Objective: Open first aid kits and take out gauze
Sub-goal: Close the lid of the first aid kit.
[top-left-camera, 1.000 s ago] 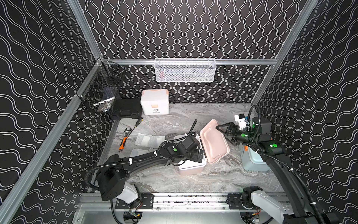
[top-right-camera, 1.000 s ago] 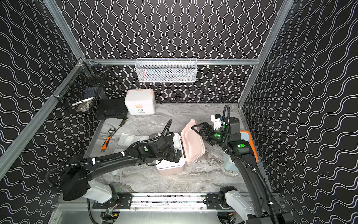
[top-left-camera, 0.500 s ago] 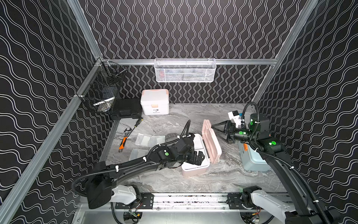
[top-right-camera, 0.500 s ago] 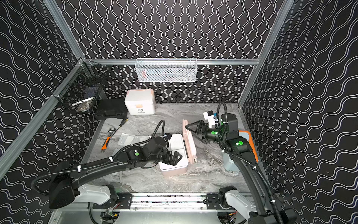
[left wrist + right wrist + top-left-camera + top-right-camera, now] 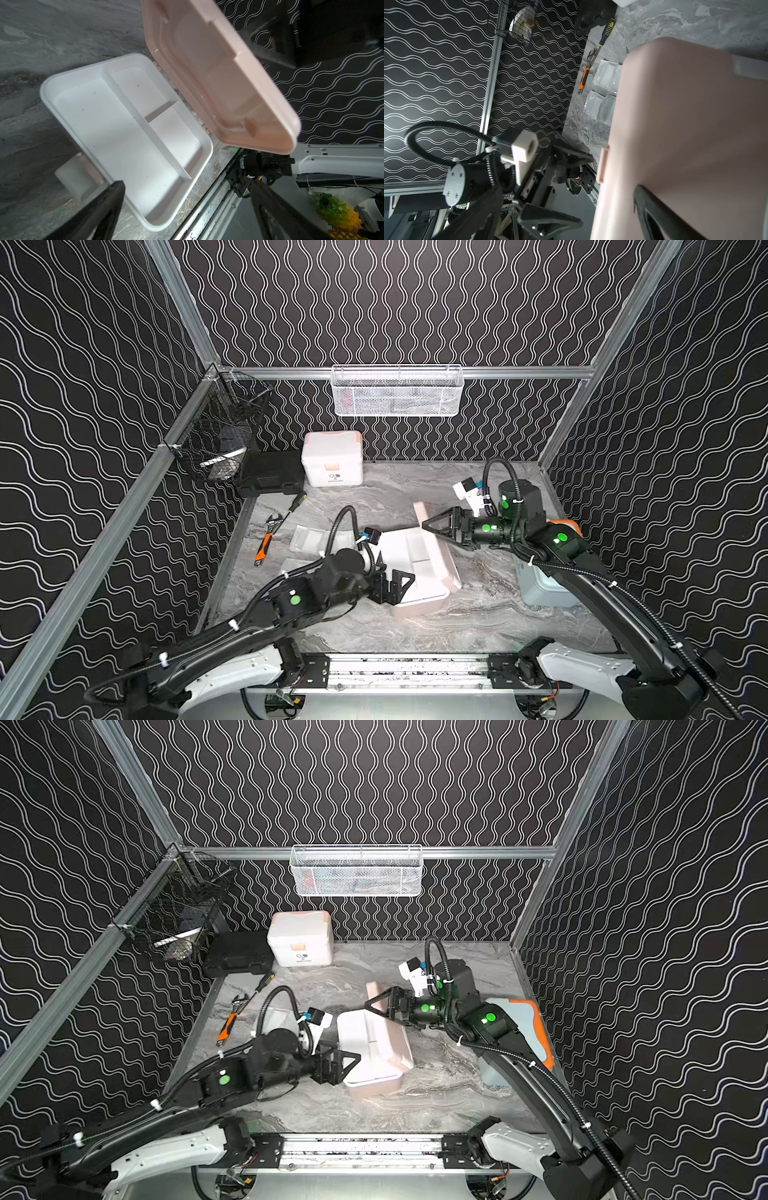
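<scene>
The pink first aid kit (image 5: 417, 608) sits mid-table, its white inner tray (image 5: 99, 116) bare. Its pink lid (image 5: 436, 547) stands half raised, leaning over the tray. My right gripper (image 5: 432, 531) is open, one finger (image 5: 652, 209) against the lid's outer face. My left gripper (image 5: 401, 587) is open beside the box's left edge, holding nothing. Gauze packets (image 5: 309, 537) lie on the table left of the kit, seen too in the right wrist view (image 5: 604, 74). The white kit (image 5: 332, 464) stands shut at the back. The blue kit (image 5: 525, 1021) sits under my right arm.
A black hard case (image 5: 272, 472) lies beside the white kit. An orange-handled wrench (image 5: 266, 541) and a screwdriver (image 5: 297, 504) lie near the left wall. A white wire basket (image 5: 397, 391) hangs on the back rail, a black one (image 5: 224, 435) on the left rail.
The pink lid swung from lying open on the right, through upright, to leaning over the tray. My right gripper followed it leftward. My left gripper slid toward the box's front left corner.
</scene>
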`<state>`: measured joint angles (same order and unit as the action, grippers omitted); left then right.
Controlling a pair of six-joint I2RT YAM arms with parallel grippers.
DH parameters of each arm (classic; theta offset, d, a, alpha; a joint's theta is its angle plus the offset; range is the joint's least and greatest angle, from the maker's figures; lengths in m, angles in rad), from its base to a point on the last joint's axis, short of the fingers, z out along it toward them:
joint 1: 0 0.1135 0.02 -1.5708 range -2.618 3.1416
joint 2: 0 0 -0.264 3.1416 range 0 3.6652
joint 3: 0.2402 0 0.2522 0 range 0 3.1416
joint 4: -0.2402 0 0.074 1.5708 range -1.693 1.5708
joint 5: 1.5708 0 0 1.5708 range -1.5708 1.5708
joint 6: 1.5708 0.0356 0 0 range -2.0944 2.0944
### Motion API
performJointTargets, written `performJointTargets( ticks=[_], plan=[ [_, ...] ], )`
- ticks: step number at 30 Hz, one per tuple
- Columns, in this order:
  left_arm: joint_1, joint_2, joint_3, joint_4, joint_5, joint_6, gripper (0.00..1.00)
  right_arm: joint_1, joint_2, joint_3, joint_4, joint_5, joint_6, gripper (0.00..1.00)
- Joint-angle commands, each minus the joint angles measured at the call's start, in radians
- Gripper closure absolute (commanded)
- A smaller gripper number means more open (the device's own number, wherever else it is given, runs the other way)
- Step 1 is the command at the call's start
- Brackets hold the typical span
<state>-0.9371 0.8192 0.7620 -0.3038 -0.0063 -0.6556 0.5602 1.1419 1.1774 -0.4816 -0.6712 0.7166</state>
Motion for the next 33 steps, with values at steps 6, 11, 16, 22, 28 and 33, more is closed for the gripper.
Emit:
performJointTargets(
  ticks=[6, 11, 16, 22, 28, 33],
  plan=[
    [0.001, -0.203, -0.041, -0.082, -0.115, -0.011, 0.01, 0.128, 0.086, 0.019, 0.007, 0.056, -0.028, 0.00],
    [0.001, -0.262, -0.063, -0.100, -0.136, -0.018, 0.01, 0.186, 0.128, 0.031, -0.004, 0.092, -0.040, 0.00],
    [0.002, -0.280, -0.075, -0.084, -0.127, -0.015, 0.01, 0.196, 0.145, 0.058, -0.049, 0.128, -0.063, 0.00],
    [0.001, -0.260, -0.057, -0.122, -0.155, -0.019, 0.01, 0.223, 0.162, 0.100, -0.150, 0.252, -0.134, 0.03],
    [0.037, -0.155, -0.030, -0.207, -0.180, -0.068, 0.01, 0.276, 0.255, 0.207, -0.350, 0.490, -0.224, 0.11],
    [0.213, -0.091, -0.065, -0.172, 0.004, -0.108, 0.01, 0.319, 0.335, 0.267, -0.450, 0.624, -0.269, 0.21]
  ],
)
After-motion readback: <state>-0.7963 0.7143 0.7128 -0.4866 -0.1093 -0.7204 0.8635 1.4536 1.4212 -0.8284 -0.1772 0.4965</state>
